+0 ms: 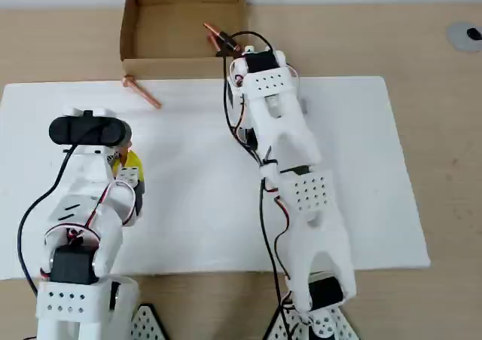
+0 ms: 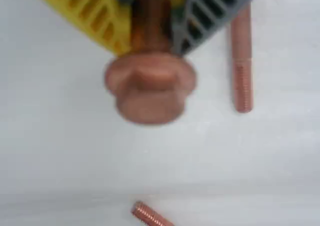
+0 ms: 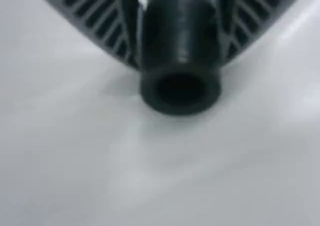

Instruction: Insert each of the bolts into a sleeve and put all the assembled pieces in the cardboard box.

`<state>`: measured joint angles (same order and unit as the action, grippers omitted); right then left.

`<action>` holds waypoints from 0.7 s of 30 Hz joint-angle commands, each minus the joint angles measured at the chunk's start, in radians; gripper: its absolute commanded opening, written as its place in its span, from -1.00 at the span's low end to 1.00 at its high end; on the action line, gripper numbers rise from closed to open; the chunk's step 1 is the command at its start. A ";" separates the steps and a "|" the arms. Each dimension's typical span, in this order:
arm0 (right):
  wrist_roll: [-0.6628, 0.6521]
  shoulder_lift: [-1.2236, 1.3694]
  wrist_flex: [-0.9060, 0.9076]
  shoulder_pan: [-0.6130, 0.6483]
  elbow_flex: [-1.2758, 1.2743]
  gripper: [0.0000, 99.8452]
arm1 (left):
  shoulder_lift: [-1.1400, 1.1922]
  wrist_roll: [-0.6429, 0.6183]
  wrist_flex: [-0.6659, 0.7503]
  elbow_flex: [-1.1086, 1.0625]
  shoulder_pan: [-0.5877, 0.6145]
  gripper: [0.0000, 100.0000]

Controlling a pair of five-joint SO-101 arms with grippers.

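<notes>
So at this point the left gripper (image 2: 150, 45) had its yellow and grey fingers clamped tight on a copper bolt (image 2: 150, 88). It was pinching the shank, and the flanged head stuck out past the fingertips toward the wrist camera, over the white mat (image 1: 361, 166). Just beside the grey finger I could see a bare bolt shank (image 2: 241, 60) lying on the mat, thread end pointing the same way as the held head. A threaded tip (image 2: 148, 216) of another one poked in at the edge of that view, well apart from the first. The right gripper (image 3: 177, 55) had both dark fingers closed around a black sleeve (image 3: 181, 88), open bore facing its wrist camera, also over the mat, though I couldn't tell whether it touched. In the high view the left arm sat at the near left of the mat. The right arm stretched out toward the cardboard box (image 1: 128, 23), which stood on the wooden table (image 1: 422, 46) just past the mat's far edge. A loose bolt (image 1: 141, 91) lay slantwise on the mat just in front of the box's near left corner. A slanted bolt (image 1: 220, 37) sat at the box's near right corner, next to the right arm's wrist. Whether that one was inside the box or leaning on the wall, I honestly couldn't say.
</notes>
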<state>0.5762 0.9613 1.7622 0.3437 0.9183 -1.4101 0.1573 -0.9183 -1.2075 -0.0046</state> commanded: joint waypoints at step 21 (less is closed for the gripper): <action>-0.066 -0.954 0.026 0.275 -0.021 -0.98 | -0.015 -0.002 0.005 0.064 0.014 -0.99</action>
<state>0.5501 0.2002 1.7745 0.5125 0.9843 -1.4101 0.1573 -0.9551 -1.2060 -0.0046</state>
